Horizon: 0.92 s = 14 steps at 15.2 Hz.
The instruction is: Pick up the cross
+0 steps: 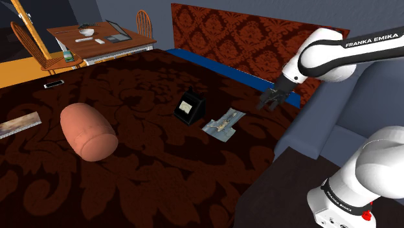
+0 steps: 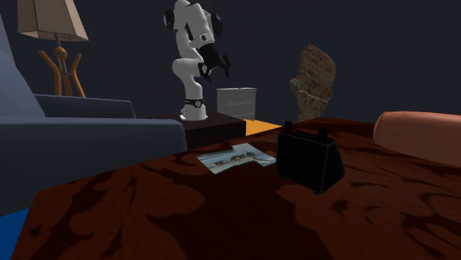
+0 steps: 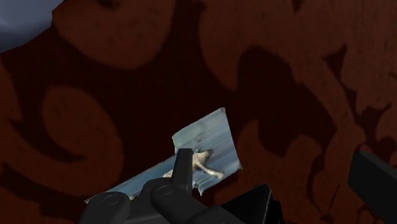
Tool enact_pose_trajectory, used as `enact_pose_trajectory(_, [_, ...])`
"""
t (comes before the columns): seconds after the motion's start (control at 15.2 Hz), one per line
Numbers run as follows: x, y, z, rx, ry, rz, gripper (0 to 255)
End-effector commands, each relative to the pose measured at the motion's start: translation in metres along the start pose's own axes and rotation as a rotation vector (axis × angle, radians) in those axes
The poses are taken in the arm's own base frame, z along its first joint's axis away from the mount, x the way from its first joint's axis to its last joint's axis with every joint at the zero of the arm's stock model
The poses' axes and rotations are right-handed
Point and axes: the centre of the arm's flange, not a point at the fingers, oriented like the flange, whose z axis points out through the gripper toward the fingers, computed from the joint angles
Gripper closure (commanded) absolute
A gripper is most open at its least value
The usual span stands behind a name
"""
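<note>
The cross (image 1: 223, 123) is a small pale figure lying on a flat grey-blue piece, on the dark red patterned cover (image 1: 162, 175). It also lies near the cover's edge in the second exterior view (image 2: 236, 156). My gripper (image 1: 269, 102) hangs in the air above the cover's edge, to the shoulder view's right of the cross and apart from it. The wrist view looks down on the cross (image 3: 207, 149) just beyond one black finger (image 3: 182, 172), with the other finger (image 3: 375, 181) far off to the side. The gripper (image 3: 275, 168) is open and holds nothing.
A black wedge-shaped box (image 1: 189, 107) stands close beside the cross. A pink-brown barrel shape (image 1: 87, 131) lies further along the cover. A red patterned headboard (image 1: 246, 39) rises behind. A blue-grey armchair (image 2: 74, 140) borders the edge near the stand.
</note>
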Motion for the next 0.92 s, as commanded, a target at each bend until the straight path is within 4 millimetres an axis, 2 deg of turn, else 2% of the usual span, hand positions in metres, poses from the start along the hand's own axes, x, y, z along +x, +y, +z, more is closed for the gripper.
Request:
enact_pose_trajectory(0.0, [0.005,0.013,0.021,0.034,0.049,0.062,0])
enact_pose_trajectory(0.86, [0.033,0.086,0.18,0.268,0.311,0.436,0])
